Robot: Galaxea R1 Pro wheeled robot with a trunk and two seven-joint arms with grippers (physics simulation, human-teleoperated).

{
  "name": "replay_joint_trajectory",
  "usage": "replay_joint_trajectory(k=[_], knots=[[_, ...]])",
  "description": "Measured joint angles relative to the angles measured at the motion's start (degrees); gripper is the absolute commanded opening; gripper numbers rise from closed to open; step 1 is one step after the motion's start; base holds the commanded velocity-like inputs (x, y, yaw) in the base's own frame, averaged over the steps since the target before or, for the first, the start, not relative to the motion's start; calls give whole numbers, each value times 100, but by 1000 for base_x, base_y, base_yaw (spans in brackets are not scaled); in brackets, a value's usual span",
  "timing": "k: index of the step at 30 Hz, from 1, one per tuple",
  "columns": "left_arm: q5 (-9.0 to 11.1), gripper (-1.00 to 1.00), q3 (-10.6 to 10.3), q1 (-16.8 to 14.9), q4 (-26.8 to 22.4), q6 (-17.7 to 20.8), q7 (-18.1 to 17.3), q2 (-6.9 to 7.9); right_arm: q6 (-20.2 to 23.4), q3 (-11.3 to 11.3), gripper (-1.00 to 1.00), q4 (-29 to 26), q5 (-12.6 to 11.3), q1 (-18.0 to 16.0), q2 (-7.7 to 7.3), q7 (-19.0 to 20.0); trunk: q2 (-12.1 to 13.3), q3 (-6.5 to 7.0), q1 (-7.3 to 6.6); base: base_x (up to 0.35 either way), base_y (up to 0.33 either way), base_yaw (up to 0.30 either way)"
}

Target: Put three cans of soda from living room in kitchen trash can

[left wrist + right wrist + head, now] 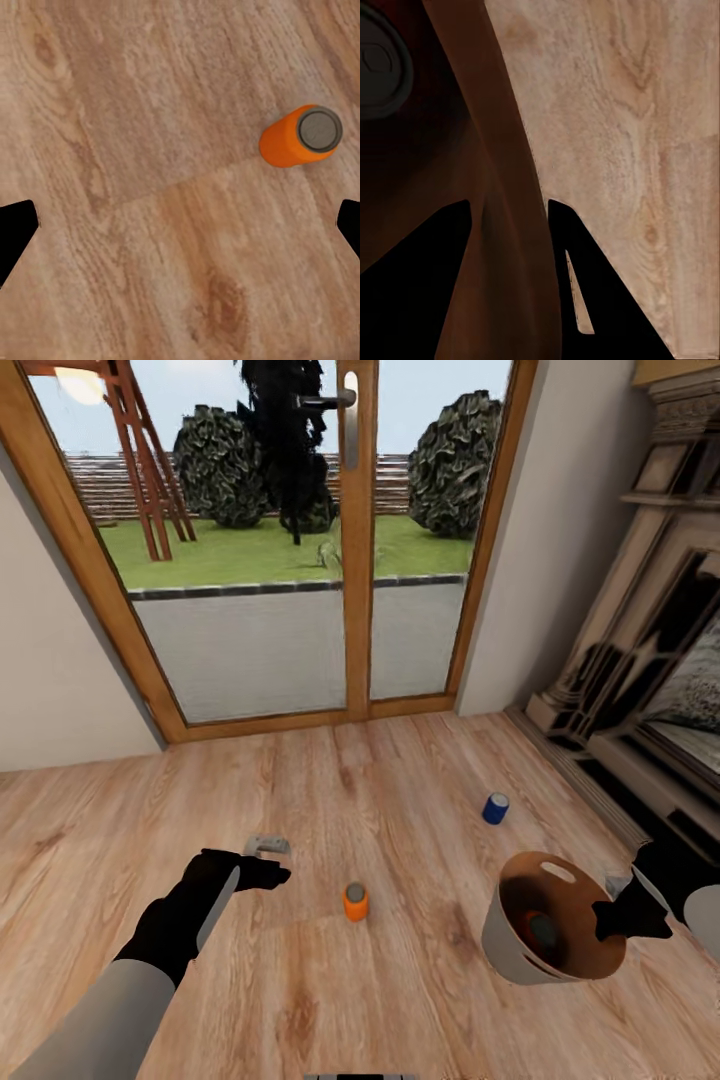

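Standing upright, the small orange soda can (355,901) lies at three o'clock from my released left gripper (262,860), nearer than my right gripper (612,920) grasping the grey tapered bin's rim (500,945).

Inside the tash can (520,950) a can (543,930) lies mostly in shadow, its colour hard to tell; the right wrist view cuts its top (379,64) at the edge. The right gripper (612,920) hides part of the bin's near-right rim. The left gripper's fingertips (16,229) are in view.
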Motion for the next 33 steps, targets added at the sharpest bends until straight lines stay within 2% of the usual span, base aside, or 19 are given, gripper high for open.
replay_joint_trajectory(k=[3,8,14,20,33], knots=[[-6,100,-3,0,4,0,0,0,-25,55,-100,1,94,39,-16,-4,0,18,0,0,271,-210],[-17,100,-5,0,7,1,0,0,-7,-41,-100,-3,-21,57,-22,2,0,49,0,0,181,-203],[-48,100,-5,0,8,1,0,0,-45,49,-100,0,83,94,-17,-5,0,83,0,24,42,-166],[-9,100,-5,0,8,-1,0,0,-64,-12,-100,-8,5,98,-1,20,0,90,0,60,4,-35],[11,100,-5,0,6,-7,0,0,-92,48,-100,-9,79,107,16,98,0,91,0,24,42,-2]])
